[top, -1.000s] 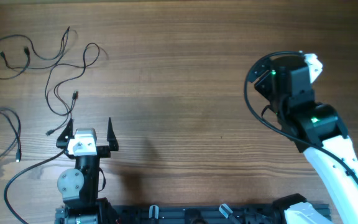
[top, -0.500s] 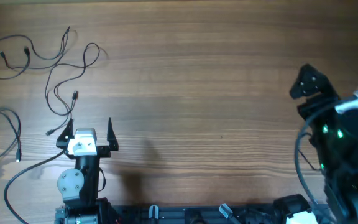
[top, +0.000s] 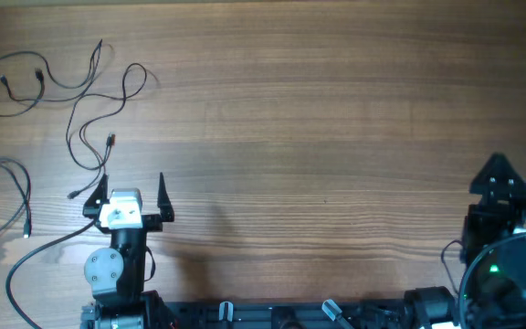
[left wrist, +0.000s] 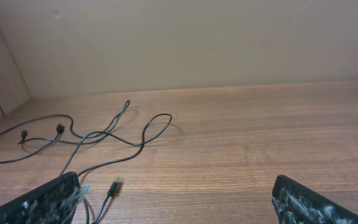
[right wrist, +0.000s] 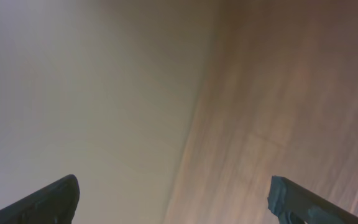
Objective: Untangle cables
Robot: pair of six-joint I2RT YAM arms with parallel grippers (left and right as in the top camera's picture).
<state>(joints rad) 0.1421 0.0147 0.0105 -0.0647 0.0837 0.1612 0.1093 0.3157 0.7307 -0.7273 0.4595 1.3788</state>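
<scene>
Thin black cables (top: 80,91) lie spread in loose loops at the table's far left, with small plug ends; they also show in the left wrist view (left wrist: 98,137). A separate thin cable loop (top: 16,196) lies at the left edge. My left gripper (top: 132,194) is open and empty, resting near the front left, just short of the cables; a plug end (left wrist: 112,186) lies by its left finger. My right gripper (top: 499,178) is open and empty, drawn back at the front right, far from the cables. Its wrist view is blurred.
The wooden table (top: 318,119) spans the view. A thicker black arm cable (top: 35,256) curves at the front left. A beige wall (left wrist: 185,43) stands behind the table's far edge.
My right arm has swung back from the far right of the table to the front right corner. The left arm and the cables have not moved.
</scene>
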